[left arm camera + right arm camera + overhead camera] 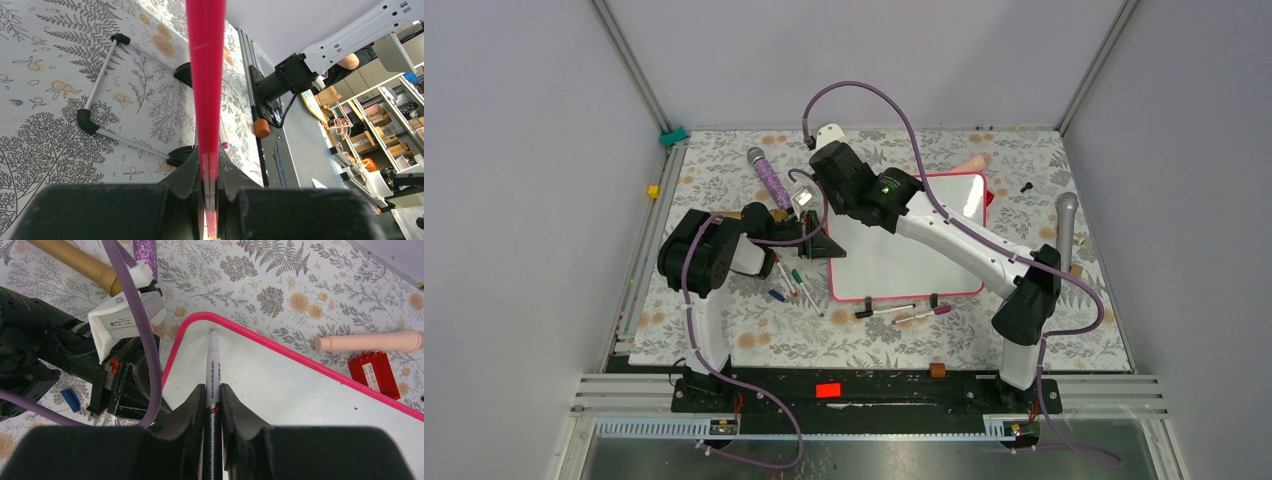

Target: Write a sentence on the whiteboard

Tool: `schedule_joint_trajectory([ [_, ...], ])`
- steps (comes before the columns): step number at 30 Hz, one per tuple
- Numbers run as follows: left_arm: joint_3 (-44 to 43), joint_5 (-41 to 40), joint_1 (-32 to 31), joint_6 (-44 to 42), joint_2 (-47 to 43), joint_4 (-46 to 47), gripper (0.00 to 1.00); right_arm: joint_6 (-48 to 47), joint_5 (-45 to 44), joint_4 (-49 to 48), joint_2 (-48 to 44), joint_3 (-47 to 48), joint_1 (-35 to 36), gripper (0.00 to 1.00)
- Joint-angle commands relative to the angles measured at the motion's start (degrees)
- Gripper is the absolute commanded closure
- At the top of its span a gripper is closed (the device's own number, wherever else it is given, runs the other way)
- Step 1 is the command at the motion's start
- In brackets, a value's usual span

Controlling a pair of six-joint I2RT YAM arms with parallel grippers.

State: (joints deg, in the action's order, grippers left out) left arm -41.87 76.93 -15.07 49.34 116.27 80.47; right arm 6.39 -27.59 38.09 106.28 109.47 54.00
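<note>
- Step in hand, as I judge it: the very start of the writing. The right hand (pixel 212 390) is clenched on a marker (pixel 213 360). The marker's tip points into the rounded corner of the whiteboard (pixel 300 405), at upper centre of the right wrist view. I cannot tell whether the tip touches the surface.
- The whiteboard stands propped at a tilt on the bench (pixel 724 330), right of centre in the top view. No writing shows on its visible face.
- The left hand (pixel 210 162) is grasping the board's pink-red rim on the left edge, seemingly to steady it.
- Next move, likely: set the tip down and draw the first stroke away from the corner with light, even pressure. The left hold must stay firm so the board does not slide.
- Around: loose markers (pixel 792 280) lie lower left of the board in the top view, and a purple glitter stick (pixel 769 182) upper left. A red block (pixel 376 374) and a pale rod (pixel 370 341) lie outside the rim at the right of the right wrist view.
- In the way: the left hand and its purple cable (pixel 145 340) sit just beside the starting corner, so there is little room there.
</note>
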Motion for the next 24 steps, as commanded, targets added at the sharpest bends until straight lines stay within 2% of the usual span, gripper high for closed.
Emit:
schedule_joint_trajectory([
  [1, 0.56, 5.75, -0.87, 0.40, -1.58, 3.48, 1.00, -0.44, -2.11, -0.66, 0.42, 1.33, 0.58, 1.00],
  [24, 0.38, 5.61, -0.92, 0.14, -1.62, 3.64, 1.00, 1.28, 0.76, 0.97, -1.90, -3.73, 1.17, 1.00],
])
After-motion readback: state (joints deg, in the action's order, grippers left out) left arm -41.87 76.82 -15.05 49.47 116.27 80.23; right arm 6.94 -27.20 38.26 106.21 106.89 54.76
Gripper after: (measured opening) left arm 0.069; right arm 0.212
